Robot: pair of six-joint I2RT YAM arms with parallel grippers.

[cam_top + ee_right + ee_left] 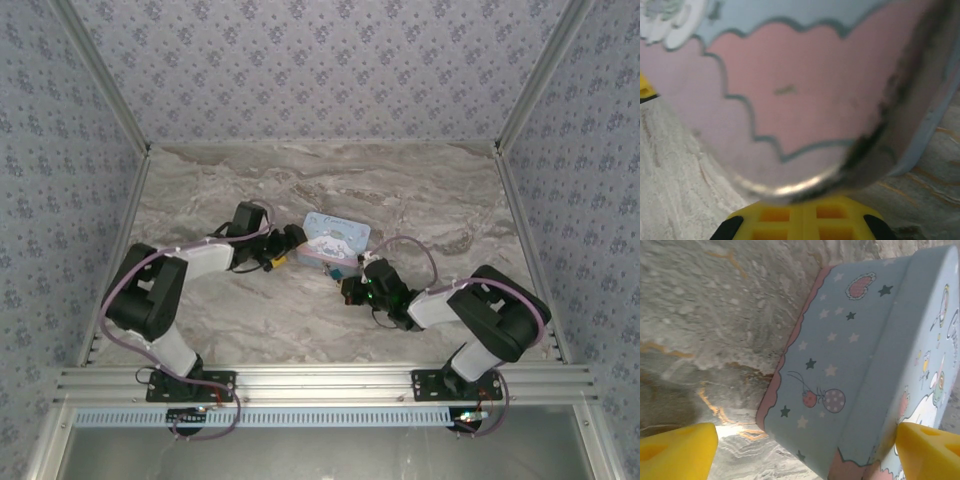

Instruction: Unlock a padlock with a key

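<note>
1. Looking down from above, I have my left pincer [295,243] at the 9 o'clock side of the pale-blue cartoon tin [337,238]. My right pincer [349,283] is at the tin's 6 o'clock edge.
2. The padlock [339,271], a tiny teal speck, is at that 6 o'clock edge, right by my right pincer. I cannot tell whether they touch.
3. On my left wrist view the pincer is spread wide, with yellow fingertips [675,452] at 7 and 5 o'clock. The tin's starred wall is between them, and bare table shows beside the 7 o'clock tip.
4. On my right wrist view the yellow fingers [775,217] are pressed together at 6 o'clock, with the tin's pink scalloped wall close ahead. A blurred shiny rounded shape [790,187] sits just above them; I cannot tell what it is.
</note>
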